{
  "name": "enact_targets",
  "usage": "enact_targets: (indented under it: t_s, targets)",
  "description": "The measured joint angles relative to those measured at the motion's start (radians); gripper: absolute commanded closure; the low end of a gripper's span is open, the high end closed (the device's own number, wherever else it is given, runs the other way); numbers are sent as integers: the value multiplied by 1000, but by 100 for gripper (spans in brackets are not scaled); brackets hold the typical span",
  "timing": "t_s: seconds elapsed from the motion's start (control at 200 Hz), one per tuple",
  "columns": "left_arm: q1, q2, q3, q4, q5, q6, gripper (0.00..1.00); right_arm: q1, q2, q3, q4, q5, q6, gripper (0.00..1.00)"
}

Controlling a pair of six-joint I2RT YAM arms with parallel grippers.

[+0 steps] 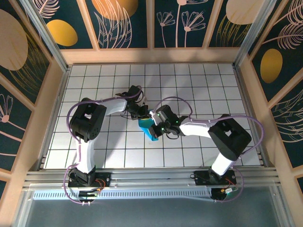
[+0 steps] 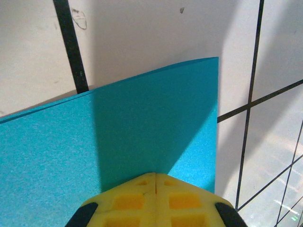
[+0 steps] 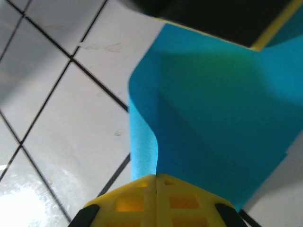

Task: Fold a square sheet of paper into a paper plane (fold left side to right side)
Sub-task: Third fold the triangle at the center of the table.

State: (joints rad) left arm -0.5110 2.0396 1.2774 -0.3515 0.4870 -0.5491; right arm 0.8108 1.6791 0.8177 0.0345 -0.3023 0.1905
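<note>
Top external view: the square sheet of paper (image 1: 150,130) sits at the centre of the gridded worktop (image 1: 199,85), raised and bent rather than lying flat. The left arm reaches it from 9 o'clock and the right arm from 3 o'clock.

Left wrist view: the left fingers (image 2: 149,182) are pressed together and resting on top of the sheet (image 2: 142,137). The paper extends away toward 12 o'clock with one free corner at 1 o'clock.

Right wrist view: the right fingers (image 3: 150,182) are likewise together but clamped on the sheet (image 3: 213,127). The paper curls into a soft bend at 11 o'clock, clear of the tiles beneath.

Step in hand, as judged: the first fold, left side carried over to right side. No crease is visible yet.

Next move requirements:
1. Carry the gripped edge across until it meets the opposite edge.
2. Match corners before lowering; a skewed overlap would spoil symmetry.
3. Lay the doubled sheet on the worktop, then press along the bend to set the crease.
</note>
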Motion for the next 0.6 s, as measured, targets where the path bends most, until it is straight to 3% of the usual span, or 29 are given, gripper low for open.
enact_targets:
  t_s: [0.601]
  targets:
    - [-5,0,0,0,-2,0,100,-45,40,46,-43,92,3,100]
